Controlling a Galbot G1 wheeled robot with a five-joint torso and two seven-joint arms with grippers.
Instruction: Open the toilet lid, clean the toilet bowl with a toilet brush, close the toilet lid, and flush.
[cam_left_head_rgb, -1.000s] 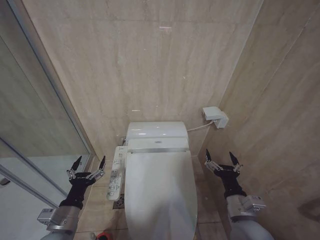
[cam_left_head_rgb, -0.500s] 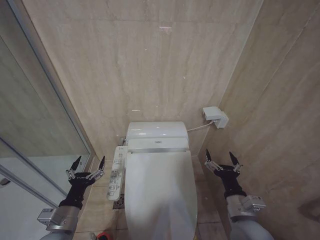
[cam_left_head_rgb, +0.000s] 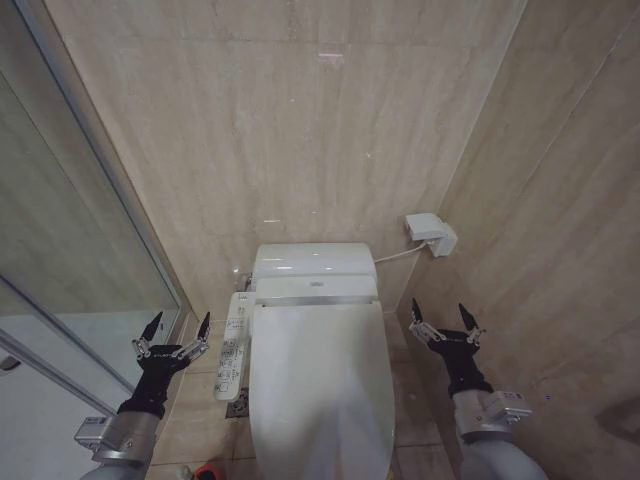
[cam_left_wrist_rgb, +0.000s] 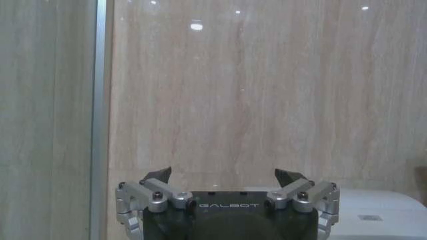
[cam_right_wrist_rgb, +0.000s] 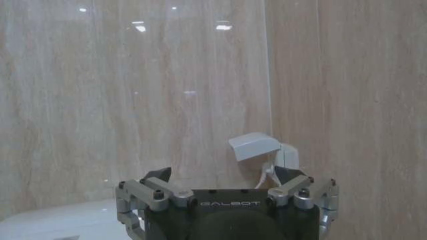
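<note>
The toilet lid (cam_left_head_rgb: 320, 390) is down, a glossy white oval lying flat over the seat, so the toilet bowl is hidden beneath it. My left gripper (cam_left_head_rgb: 178, 326) hovers open to the left of the toilet, beside its control panel (cam_left_head_rgb: 232, 345), holding nothing. My right gripper (cam_left_head_rgb: 445, 313) hovers open to the right of the toilet, near the side wall, also holding nothing. In the wrist views the left gripper (cam_left_wrist_rgb: 225, 175) and the right gripper (cam_right_wrist_rgb: 223, 174) each face the back wall with fingers spread. A sliver of red holder cup (cam_left_head_rgb: 207, 470) shows at the bottom edge; the toilet brush itself is out of view.
The white rear unit (cam_left_head_rgb: 313, 268) sits against the beige tiled back wall. A white wall box (cam_left_head_rgb: 431, 233) with a cable hangs at the right corner, also seen as the box (cam_right_wrist_rgb: 257, 146). A glass shower partition (cam_left_head_rgb: 90, 230) closes the left side. Floor strips flank the toilet.
</note>
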